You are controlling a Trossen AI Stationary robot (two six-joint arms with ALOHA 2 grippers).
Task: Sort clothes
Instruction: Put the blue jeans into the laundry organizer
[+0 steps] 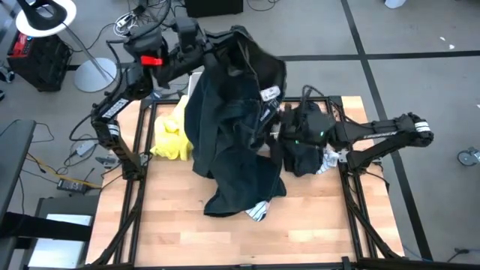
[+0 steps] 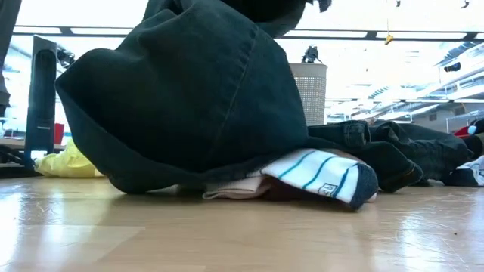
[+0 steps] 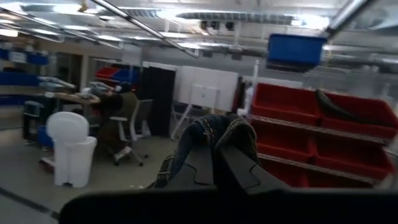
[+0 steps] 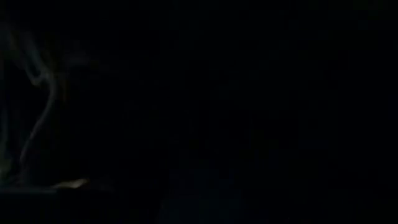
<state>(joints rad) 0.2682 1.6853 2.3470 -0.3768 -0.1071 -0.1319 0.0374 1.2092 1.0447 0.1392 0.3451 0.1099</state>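
A big dark green garment hangs from my left gripper, which is raised high over the table's far edge and shut on it. The garment fills much of the left and middle of the low view. Its lower end lies on a white-striped garment and a salmon pink piece. A yellow garment lies at the table's left. My right gripper is buried in dark cloth beside a black pile, and its wrist view is dark. My left gripper holds a bunched fold of the dark green garment, which drapes over its fingertips. The fingers lie roughly level, high above the table. The garment hangs below them in slack folds, and its lower end rests on the table.
Bare wooden table top lies along the near edge. Black frame rails run along both sides of the table. A lamp stand and cables sit on the floor beyond the far left corner.
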